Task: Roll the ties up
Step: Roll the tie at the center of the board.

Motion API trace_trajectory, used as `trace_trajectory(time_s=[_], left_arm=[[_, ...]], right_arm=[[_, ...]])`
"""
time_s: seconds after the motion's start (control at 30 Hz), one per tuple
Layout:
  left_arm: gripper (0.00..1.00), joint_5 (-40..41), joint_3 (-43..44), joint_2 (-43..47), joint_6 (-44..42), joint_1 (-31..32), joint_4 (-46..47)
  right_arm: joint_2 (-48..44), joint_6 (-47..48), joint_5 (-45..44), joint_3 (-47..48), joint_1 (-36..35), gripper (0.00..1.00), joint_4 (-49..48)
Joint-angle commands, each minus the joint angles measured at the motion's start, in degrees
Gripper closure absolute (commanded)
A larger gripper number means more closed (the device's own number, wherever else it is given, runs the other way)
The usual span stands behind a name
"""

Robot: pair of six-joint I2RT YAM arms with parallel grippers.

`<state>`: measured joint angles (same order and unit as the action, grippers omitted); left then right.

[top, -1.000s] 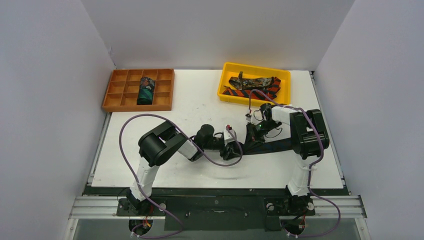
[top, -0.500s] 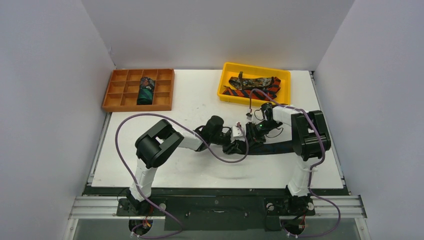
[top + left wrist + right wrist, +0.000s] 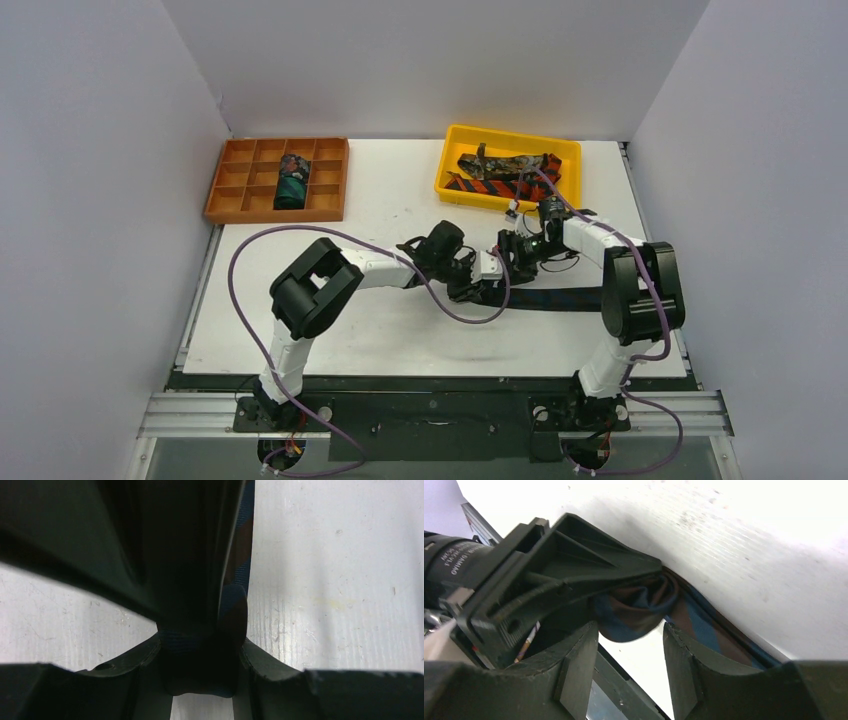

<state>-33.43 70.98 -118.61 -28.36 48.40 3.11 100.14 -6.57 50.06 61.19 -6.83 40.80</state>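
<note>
Scuffed white table (image 3: 400, 335), pale walls (image 3: 420, 60); left jaws tight on dark tie (image 3: 560, 297), right jaws apart.

Robotics lab test cell. Plain pale grey wall panels (image 3: 100, 200) box in a scuffed white tabletop (image 3: 400, 200) on 3 sides, at 9, 12 & 3 o'clock. A bare aluminium extrusion rail (image 3: 200, 412) runs along 6 o'clock, w/ two black-and-white jointed robot arms bolted there: left arm (image 3: 310, 290) & right arm (image 3: 640, 290). Loose purple cables (image 3: 236, 290) loop off each arm. Staged props: orange compartment tray (image 3: 240, 172) at 10 o'clock, yellow plastic bin (image 3: 447, 165) at 1 o'clock.
</note>
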Motion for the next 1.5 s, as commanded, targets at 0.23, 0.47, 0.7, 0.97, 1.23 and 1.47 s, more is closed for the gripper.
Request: trace_trajectory(time_s=[0.23, 0.47, 0.7, 0.97, 1.23, 1.47], left_arm=[[0.87, 8.6, -1.7, -3.7, -3.8, 0.2, -16.5], [0.86, 8.3, -2.2, -3.8, -2.5, 0.1, -15.6], [0.86, 8.2, -2.2, -3.9, -2.7, 0.1, -15.4], [0.84, 7.8, -2.4, -3.8, -2.9, 0.1, -14.9], [0.45, 5.0, -4.7, -0.8, 1.9, -1.0, -6.9], [0.36, -2.4, -10.6, 5.2, 7.1, -2.2, 8.6]], right_arm=[[3.5, -1.1, -1.6, -1.8, -1.8, 0.91, -4.8], [4.4, 5.6, -4.1, -1.4, -0.2, 0.94, 1.6], [3.6, 5.6, 0.8, -0.8, -1.2, 0.66, 2.6], [4.6, 5.0, -2.3, -0.5, -1.4, 1.00, 1.7], [6.3, 6.1, -15.5, -0.7, -0.7, 1.00, 3.5], [8.5, 8.8, -22.8, 2.1, -2.3, 1.00, 4.9]])
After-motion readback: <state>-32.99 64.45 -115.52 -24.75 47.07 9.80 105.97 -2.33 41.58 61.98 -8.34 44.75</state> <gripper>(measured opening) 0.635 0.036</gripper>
